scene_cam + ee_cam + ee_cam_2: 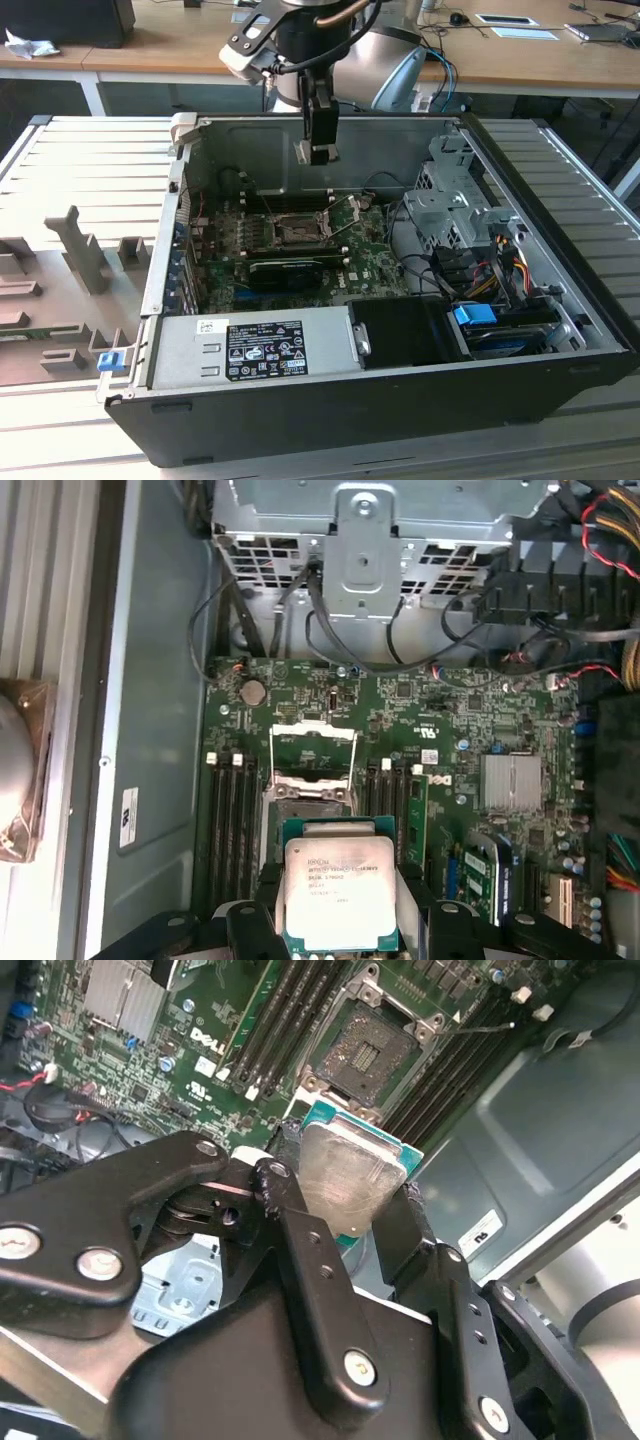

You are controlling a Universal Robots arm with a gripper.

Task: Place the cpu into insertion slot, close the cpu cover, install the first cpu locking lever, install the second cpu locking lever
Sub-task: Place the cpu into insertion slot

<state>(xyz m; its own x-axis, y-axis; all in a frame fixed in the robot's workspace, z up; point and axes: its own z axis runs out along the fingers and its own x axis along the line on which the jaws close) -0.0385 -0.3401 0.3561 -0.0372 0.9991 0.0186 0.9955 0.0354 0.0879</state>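
Note:
My gripper [320, 152] hangs over the open computer case, shut on the cpu [305, 151]. Both wrist views show the cpu [350, 1172] [339, 891], a flat square chip with a dull silver top and green edge, clamped between the black fingers [292, 1222]. Below it on the green motherboard lies the insertion slot [362, 1052] [309, 797] [297, 233], open and bare. The cpu cover [313, 736] [348, 209] stands raised at the slot's far side. A thin locking lever [482, 1027] sticks out beside the slot. The cpu is well above the slot, not touching it.
Memory slots [229, 815] flank the socket on both sides. A metal drive cage [365, 550] with cables [500, 262] stands at the exterior view's right. The power supply [262, 347] sits near the case front. A grey heatsink [511, 782] lies on the board.

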